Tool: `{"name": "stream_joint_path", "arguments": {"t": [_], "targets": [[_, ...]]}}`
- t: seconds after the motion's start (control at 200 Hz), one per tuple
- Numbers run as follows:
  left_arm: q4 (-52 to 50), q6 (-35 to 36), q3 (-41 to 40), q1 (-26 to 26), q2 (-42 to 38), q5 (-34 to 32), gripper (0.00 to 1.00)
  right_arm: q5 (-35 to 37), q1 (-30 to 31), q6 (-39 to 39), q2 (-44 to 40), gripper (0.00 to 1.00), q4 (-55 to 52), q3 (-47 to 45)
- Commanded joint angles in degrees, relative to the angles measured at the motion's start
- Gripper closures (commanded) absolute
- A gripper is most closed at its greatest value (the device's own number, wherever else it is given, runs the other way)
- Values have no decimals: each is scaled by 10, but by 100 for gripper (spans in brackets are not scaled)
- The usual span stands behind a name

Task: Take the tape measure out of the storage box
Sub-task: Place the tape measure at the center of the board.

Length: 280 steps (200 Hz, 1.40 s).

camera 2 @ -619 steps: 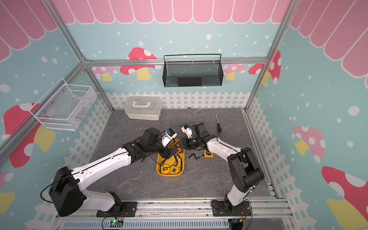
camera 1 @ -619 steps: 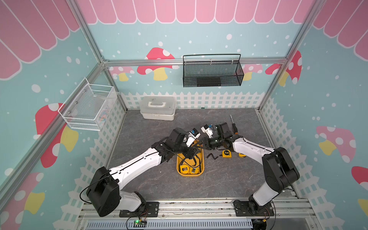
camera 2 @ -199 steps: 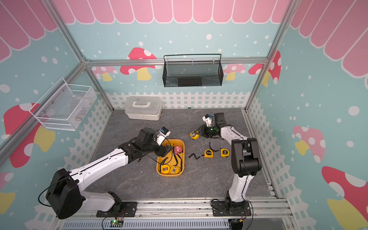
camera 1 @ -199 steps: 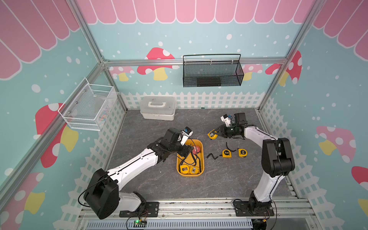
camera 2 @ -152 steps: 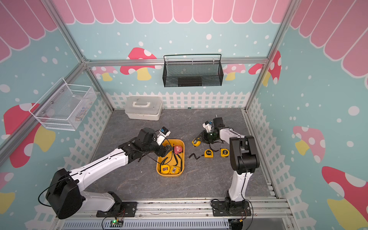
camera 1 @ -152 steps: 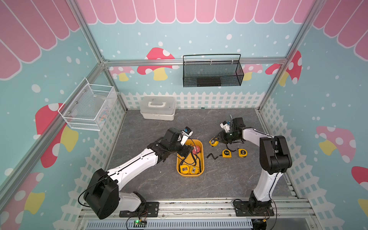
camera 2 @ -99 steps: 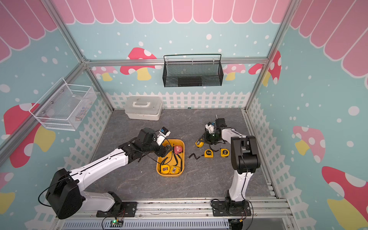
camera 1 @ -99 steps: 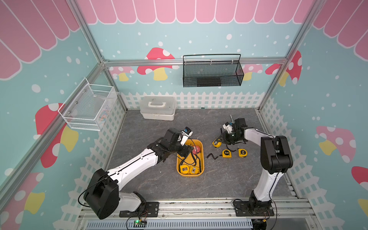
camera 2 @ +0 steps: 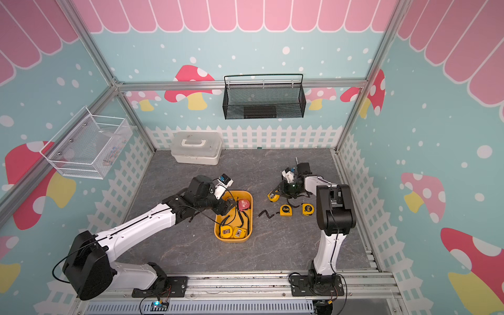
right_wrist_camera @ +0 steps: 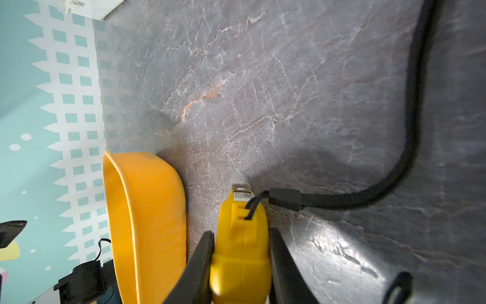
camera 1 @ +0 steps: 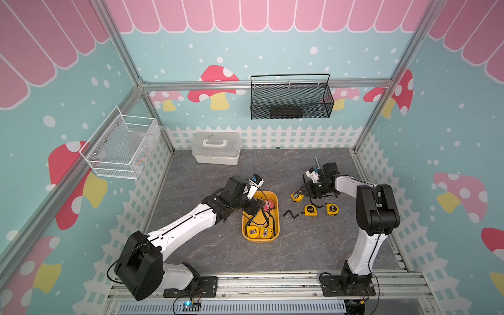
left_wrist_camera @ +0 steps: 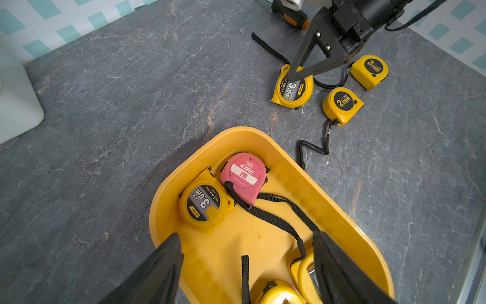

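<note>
Right pincer (right_wrist_camera: 242, 233) clamps a rounded yellow tape measure (right_wrist_camera: 242, 255); left pincer (left_wrist_camera: 246, 235) gapes over glossy storage box (left_wrist_camera: 268, 252).

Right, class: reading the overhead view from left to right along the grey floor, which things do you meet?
white lidded case → storage box → gripped tape measure → 2m-labelled tape measure → far-right tape measure

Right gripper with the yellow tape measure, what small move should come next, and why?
Probably open the right gripper: its jaws pinch the yellow tape measure marked 3.0m, which looks to rest on the grey tabletop, outside the yellow storage box.
</note>
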Motion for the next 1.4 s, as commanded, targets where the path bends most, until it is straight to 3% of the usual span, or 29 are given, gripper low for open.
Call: {"name": "stream_joint_path", "arguments": {"t": [0.0, 1.036, 1.396], "targets": [[9, -4, -8, 3, -12, 4, 21, 52, -3, -18, 28, 69, -34, 1], [-21, -16, 1, 3, 1, -24, 20, 82, -13, -37, -16, 38, -105, 25], [-75, -48, 35, 4, 44, -63, 20, 79, -12, -58, -126, 28, -152, 57]]}}
